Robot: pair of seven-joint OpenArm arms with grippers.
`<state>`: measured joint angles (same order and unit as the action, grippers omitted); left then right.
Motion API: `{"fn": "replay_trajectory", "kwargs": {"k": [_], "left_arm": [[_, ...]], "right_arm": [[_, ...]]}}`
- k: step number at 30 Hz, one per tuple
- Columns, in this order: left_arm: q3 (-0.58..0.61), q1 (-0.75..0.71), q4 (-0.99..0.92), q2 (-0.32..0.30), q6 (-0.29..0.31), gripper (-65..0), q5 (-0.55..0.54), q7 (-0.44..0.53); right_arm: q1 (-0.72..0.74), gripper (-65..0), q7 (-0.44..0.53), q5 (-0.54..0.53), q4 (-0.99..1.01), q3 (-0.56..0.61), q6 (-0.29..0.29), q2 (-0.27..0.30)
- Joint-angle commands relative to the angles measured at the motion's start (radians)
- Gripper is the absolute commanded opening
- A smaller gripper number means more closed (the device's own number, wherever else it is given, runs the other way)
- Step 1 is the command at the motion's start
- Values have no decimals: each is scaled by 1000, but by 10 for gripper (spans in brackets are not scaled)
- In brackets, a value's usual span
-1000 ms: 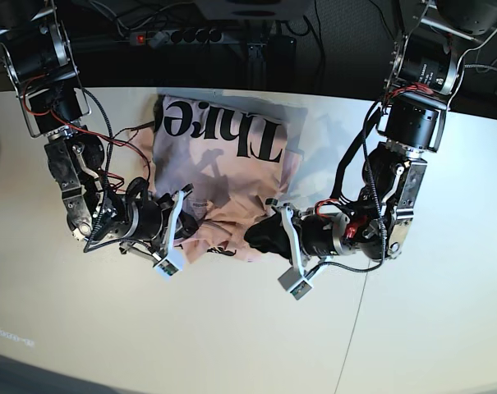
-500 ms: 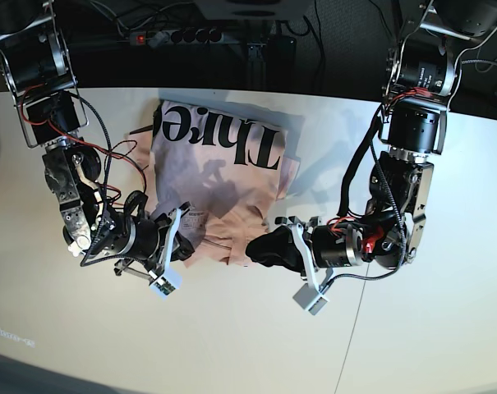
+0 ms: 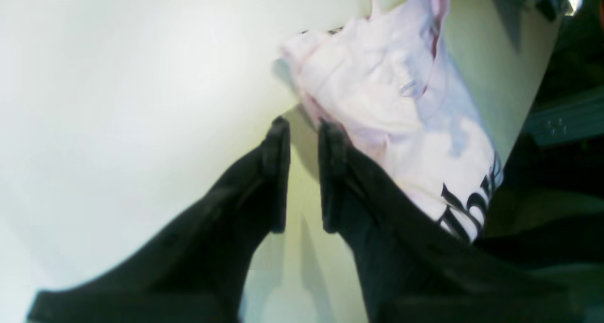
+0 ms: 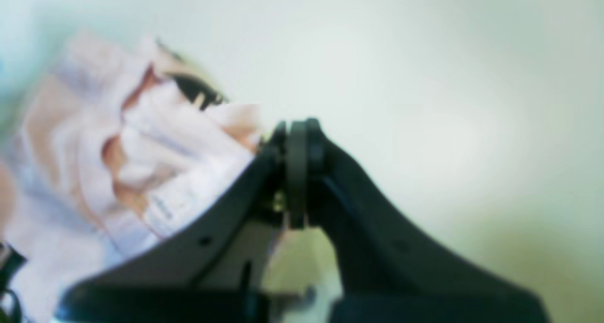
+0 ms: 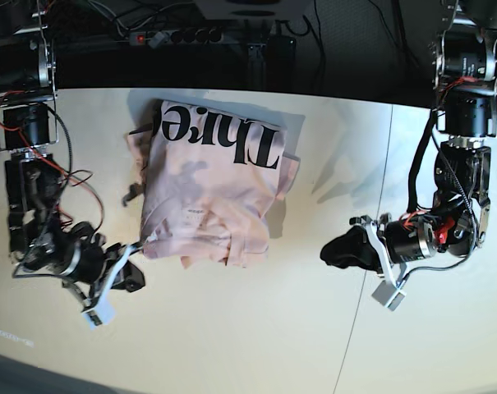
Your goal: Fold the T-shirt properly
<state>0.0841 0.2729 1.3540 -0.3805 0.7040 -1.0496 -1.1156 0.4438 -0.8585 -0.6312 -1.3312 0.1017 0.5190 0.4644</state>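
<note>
The pale pink T-shirt (image 5: 207,197) lies bunched into a rough rectangle on the white table (image 5: 248,336), black lettering up at its far end and a rumpled near edge. It also shows in the left wrist view (image 3: 391,101) and the right wrist view (image 4: 141,157). My left gripper (image 5: 332,250) (image 3: 304,127) is off to the shirt's right, well above the table, its fingers a narrow gap apart and empty. My right gripper (image 5: 137,277) (image 4: 297,127) is at the shirt's near left corner, fingers shut together with no cloth seen between them.
A black power strip (image 5: 178,35) and cables lie beyond the table's far edge. A thin seam (image 5: 371,246) runs down the table on the right. Red and black wires (image 5: 75,185) hang along the arm on the left.
Both grippers have pulled away from the shirt's near edge, one to each side. The cloth they were at now lies on the table. The shirt's near edge has settled.
</note>
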Motion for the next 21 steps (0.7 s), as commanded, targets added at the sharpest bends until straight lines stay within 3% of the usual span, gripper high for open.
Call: {"fn": "replay_trajectory", "kwargs": {"k": [1, 6, 11, 17, 21], "left_arm": [[-33, -13, 63, -26, -6, -534, -29, 11], [-201, -207, 274, -109, -6, -534, -47, 12], [-352, -394, 386, -130, -6, -534, -69, 11], [-496, -620, 463, -130, -6, -534, -69, 11], [-565, -787, 501, -129, -6, -534, -69, 13]], "right_arm": [[15, -650, 9, -35, -27, -53, 65, 37], [-86, -650, -14, -76, -55, -240, 65, 138], [-275, -650, -66, -132, -89, -457, 66, 213], [-574, -650, -166, -272, -181, -769, 69, 225], [-793, -650, -179, -295, -258, -910, 72, 204]]}}
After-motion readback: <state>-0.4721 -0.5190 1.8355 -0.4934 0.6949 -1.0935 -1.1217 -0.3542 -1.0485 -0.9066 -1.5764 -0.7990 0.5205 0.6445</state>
